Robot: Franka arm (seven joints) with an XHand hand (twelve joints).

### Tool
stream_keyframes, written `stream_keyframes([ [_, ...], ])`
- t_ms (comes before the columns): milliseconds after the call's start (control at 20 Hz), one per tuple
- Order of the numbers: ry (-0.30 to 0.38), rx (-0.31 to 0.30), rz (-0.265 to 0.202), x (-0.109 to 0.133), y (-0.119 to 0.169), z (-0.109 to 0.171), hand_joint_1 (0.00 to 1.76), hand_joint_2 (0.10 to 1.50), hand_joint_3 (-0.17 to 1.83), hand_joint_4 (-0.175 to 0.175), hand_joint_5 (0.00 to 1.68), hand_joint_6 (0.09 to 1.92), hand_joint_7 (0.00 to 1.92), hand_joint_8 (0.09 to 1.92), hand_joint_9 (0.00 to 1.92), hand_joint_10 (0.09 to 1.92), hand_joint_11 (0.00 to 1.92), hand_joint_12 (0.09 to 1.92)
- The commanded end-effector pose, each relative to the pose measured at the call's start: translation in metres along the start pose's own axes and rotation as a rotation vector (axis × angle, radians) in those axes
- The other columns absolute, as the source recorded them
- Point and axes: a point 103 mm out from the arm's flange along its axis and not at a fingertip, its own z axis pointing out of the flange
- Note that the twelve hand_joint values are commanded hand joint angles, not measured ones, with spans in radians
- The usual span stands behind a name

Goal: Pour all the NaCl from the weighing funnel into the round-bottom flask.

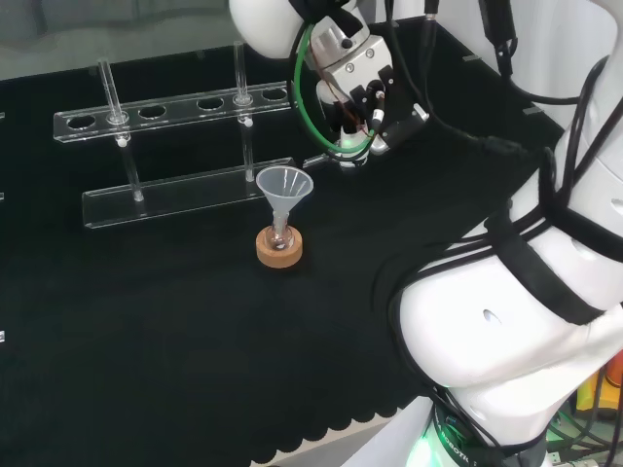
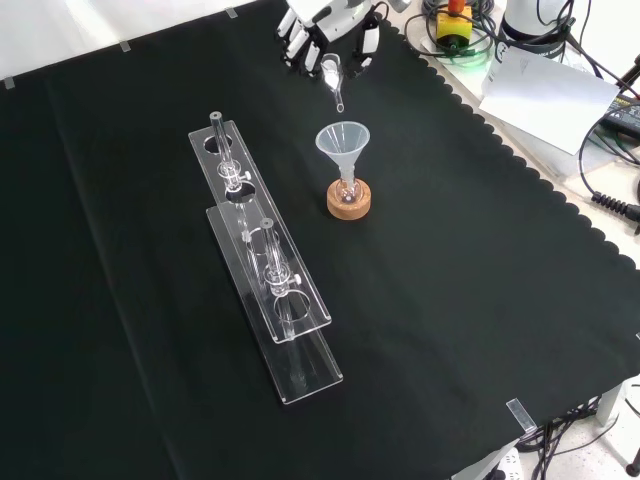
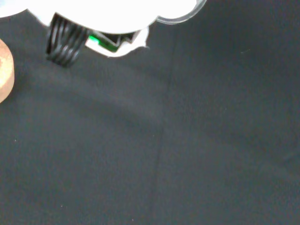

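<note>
A clear plastic rack (image 2: 268,262) lies nearest in the front view, long across the black cloth of the worktop (image 2: 450,300). Beyond it a small flask (image 2: 348,189) sits upright in a cork ring (image 2: 349,200), with a plastic funnel (image 2: 343,143) standing in its neck. Above and just behind, the hand (image 2: 318,22) pinches the weighing funnel (image 2: 333,77), spout tilted down toward the funnel's mouth, not touching it.

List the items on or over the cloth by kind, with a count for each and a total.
Clear funnel sitting in the flask: 1
Round-bottom flask: 1
Cork ring stand: 1
Clear rack: 1
Weighing funnel held by the hand: 1
Total: 5
</note>
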Motion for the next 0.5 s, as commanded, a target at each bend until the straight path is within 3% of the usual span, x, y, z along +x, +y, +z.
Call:
stream_keyframes([
  [50, -0.053, 0.020, -0.006, 0.0076, 0.0033, -0.0019, 1.13, 0.59, 0.76, 0.175, 1.29, 0.69, 0.56, 0.61, 0.93, 0.41, 0.66, 1.17],
  [500, -0.066, 0.022, -0.030, 0.0112, 0.0048, 0.0003, 1.13, 0.59, 0.76, 0.175, 1.29, 0.70, 0.56, 0.61, 0.93, 0.41, 0.66, 1.17],
])
